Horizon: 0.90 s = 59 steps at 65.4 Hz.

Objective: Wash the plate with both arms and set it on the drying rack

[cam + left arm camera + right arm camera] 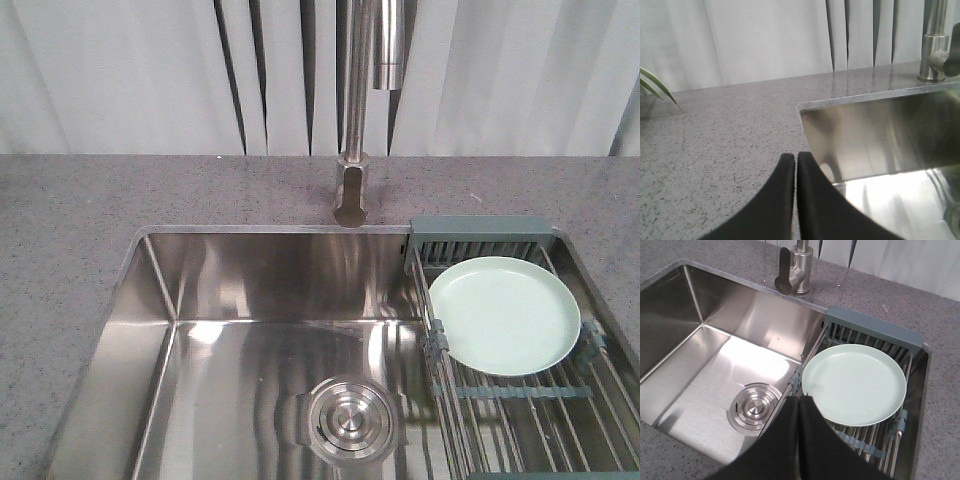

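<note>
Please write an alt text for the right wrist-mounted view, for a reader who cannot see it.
A pale green plate lies flat on the drying rack across the right side of a steel sink. The closed black right end effector sits low in the foreground, and a faucet base stands behind.

The faucet (362, 100) overhangs the open sink basin (230, 350); the plate (503, 314) covers the drying rack (520, 390).

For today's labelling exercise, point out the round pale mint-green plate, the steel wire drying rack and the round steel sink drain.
round pale mint-green plate (854, 384): right wrist view, centre of its face.
steel wire drying rack (873, 326): right wrist view, grey-blue end frame.
round steel sink drain (347, 417): front view, centre of stopper.
</note>
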Tool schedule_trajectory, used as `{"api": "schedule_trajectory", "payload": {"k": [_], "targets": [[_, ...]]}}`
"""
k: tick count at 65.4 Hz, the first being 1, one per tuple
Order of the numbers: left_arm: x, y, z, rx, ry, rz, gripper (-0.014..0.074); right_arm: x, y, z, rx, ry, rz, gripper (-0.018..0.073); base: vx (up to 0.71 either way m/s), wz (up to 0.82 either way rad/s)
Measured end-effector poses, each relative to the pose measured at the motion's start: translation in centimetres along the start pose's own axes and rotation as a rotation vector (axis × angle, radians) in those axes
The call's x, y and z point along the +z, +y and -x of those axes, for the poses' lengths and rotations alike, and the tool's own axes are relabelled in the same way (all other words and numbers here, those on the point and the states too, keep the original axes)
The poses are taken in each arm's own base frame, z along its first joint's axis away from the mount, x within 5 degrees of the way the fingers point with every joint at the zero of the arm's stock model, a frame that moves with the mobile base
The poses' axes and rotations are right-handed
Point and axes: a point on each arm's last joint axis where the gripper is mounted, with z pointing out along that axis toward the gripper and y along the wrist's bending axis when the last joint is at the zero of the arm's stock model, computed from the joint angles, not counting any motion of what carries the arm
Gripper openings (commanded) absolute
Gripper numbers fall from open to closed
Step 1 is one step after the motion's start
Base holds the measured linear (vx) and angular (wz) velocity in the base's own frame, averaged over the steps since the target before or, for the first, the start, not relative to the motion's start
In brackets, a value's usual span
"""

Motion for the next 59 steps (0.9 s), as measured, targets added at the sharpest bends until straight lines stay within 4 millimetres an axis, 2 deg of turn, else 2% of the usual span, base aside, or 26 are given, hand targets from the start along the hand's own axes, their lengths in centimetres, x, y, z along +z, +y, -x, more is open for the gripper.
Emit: {"api": "schedule_trajectory", "payload": {"k": [7,14,28,35,41,59], "targets": [[0.0,0.0,0.0,0.0,0.0,0.0,0.0004,0.2,0.0,-0.2,0.003,0.01,0.002,-0.0011,0.0,0.0],[0.0,0.0,0.0,0.0,0.001,0.0,0.0004,0.8,0.1,-1.4,0.01,0.036,0.006,-0.0011,0.0,0.0],[0.0,0.0,0.0,0.0,0.001,0.0,0.0004,1.9,0.9,-6.7,0.015,0.103,0.009,-0.0011,0.0,0.0],[0.0,0.0,0.0,0.0,0.002,0.0,0.0004,2.2,1.2,-8.5,0.013,0.134,0.012,-0.0011,0.0,0.0],[0.0,0.0,0.0,0.0,0.002,0.0,0.0004,2.0,1.3,-8.8,0.01,0.125,0.012,-0.0011,0.0,0.0],[0.0,0.0,0.0,0.0,0.003,0.0,0.0004,1.5,1.1,-7.8,0.001,0.057,-0.015,-0.0011,0.0,0.0]]}}
